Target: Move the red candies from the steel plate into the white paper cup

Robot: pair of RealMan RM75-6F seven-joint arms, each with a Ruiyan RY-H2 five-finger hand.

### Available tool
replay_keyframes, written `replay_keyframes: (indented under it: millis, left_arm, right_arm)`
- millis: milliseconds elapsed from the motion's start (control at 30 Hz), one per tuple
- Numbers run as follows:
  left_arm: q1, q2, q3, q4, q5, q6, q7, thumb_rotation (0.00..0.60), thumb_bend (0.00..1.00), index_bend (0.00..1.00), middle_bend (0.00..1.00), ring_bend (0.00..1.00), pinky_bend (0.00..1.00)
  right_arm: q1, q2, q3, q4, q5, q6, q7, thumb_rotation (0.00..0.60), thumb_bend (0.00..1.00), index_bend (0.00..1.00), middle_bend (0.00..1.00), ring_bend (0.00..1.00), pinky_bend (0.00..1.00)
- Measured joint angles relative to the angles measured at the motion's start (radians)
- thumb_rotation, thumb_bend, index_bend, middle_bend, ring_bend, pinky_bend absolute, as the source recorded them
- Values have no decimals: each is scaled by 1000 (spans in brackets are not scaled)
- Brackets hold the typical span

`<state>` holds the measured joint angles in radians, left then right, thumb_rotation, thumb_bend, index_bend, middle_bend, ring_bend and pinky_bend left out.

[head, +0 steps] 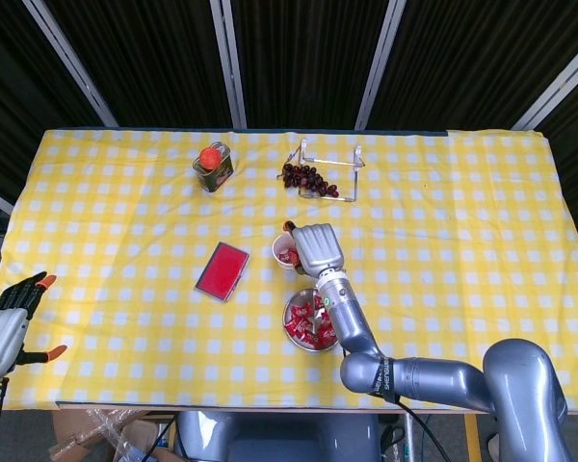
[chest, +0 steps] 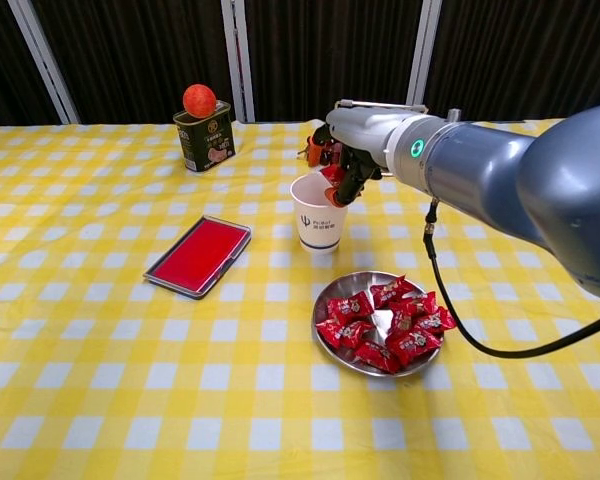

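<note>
We find the right hand [chest: 342,165] at frame centre, fingers curled over the white paper cup [chest: 317,214], red candy in the cup beneath. It grips one, we can tell. Many red wrapped candies [chest: 385,326] remain on the round steel plate [chest: 329,297] below; task partly done.

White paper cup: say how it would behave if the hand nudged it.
The white paper cup looks thin-walled and tall over a narrower base, so it probably tips or slides easily. Only a few candies seem inside, so likely light. The right hand hovers at its rim.
</note>
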<state>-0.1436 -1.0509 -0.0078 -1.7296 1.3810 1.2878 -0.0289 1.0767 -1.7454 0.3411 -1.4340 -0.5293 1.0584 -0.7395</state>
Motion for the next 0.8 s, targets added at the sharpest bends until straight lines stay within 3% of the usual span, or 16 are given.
replay_keyframes:
  millis: [367, 533, 800]
  left_arm:
    - [-1, 1, -2, 0, -4, -2, -5, 600, 39, 0, 0, 0, 0]
    - [-2, 3, -2, 0, -6, -5, -8, 600, 39, 0, 0, 0, 0]
    - [-3, 4, -2, -1, -6, -7, -11, 600, 39, 0, 0, 0, 0]
  right_arm:
    - [31, -21, 19, 32, -7, 3, -10, 600, 491, 266, 809, 839, 923]
    - [42, -38, 22, 69, -7, -6, -8, 600, 419, 171, 809, 833, 923]
    - [47, -57, 15, 107, -24, -5, -9, 600, 398, 145, 809, 817, 923]
